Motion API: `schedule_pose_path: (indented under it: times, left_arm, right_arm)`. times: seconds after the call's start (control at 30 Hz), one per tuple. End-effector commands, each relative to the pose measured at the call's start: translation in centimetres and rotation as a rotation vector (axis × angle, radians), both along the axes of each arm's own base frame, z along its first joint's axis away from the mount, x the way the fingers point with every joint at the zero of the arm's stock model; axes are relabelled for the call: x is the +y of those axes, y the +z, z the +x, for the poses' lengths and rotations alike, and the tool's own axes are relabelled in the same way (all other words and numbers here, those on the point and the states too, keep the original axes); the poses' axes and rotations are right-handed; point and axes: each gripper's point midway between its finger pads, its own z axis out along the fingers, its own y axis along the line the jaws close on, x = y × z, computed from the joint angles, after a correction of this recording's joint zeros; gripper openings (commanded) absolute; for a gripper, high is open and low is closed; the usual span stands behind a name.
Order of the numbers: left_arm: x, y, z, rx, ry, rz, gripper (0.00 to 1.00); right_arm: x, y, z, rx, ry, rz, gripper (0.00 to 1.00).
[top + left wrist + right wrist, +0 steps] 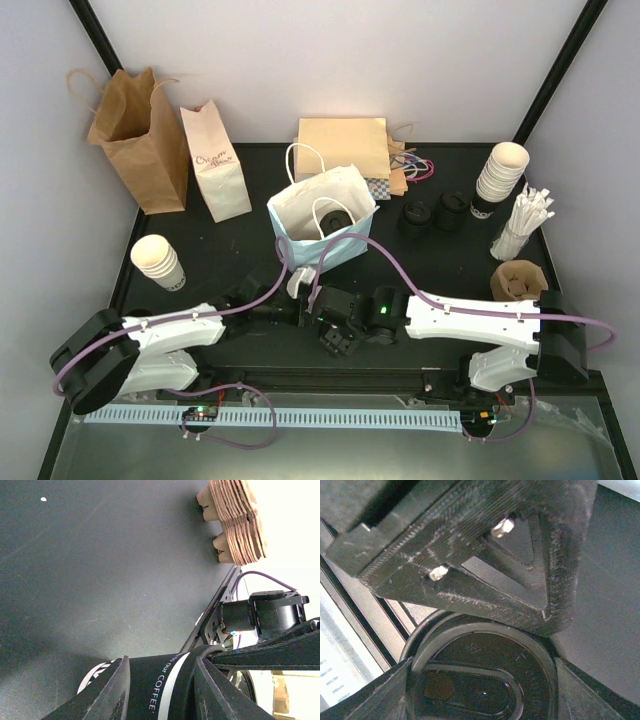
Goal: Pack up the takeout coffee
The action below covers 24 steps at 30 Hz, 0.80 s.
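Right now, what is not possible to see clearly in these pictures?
- Cup: left wrist view, cut by the bottom edge, sides covered by the left gripper in front of it.
- Lid: right wrist view, bottom edge cuts it; whether the right gripper grips it is unclear.
- Dark round thing in the white-and-blue bag: top view, too small to name.
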Motion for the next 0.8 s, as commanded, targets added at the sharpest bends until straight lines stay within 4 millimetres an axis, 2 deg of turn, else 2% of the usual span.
schedule_pose_path:
  times: [0.0,0.1,0.3,0.4,0.53,0.67,0.77]
  left_arm:
    - [3.0,-6.7,-3.5,0.115,-0.048,0.217,0.37]
    - [3.6,-7.8,-3.7,0.128,-0.037,0.249,0.36]
    - [4.4,-8.6,-3.4,0.136,-0.002,0.305,0.36]
    - [4.3,-8.1,-3.1,0.127,0.004,0.303,0.36]
    - [3.9,-6.1,-2.3,0.088,0.027,0.281,0.37]
    - [4.5,-2.7,-1.1,0.006,0.089,0.261,0.43]
    - [5.0,-1.0,-1.1,-0.023,0.108,0.241,0.45]
  right_arm:
    - [-1.7,-6.2,-4.2,0.203,0.057,-0.166,0.65]
    - [-1.7,-6.4,-4.2,0.208,0.055,-0.175,0.65]
    - [-1.9,-7.3,-4.4,0.231,0.039,-0.201,0.65]
    - [-2.2,-7.5,-4.2,0.221,0.026,-0.217,0.65]
    - [-2.5,-7.2,-3.5,0.186,-0.002,-0.233,0.65]
    - [-2.9,-7.1,-2.8,0.156,-0.043,-0.250,0.65]
    - [-3.2,-7.1,-2.1,0.130,-0.087,-0.255,0.66]
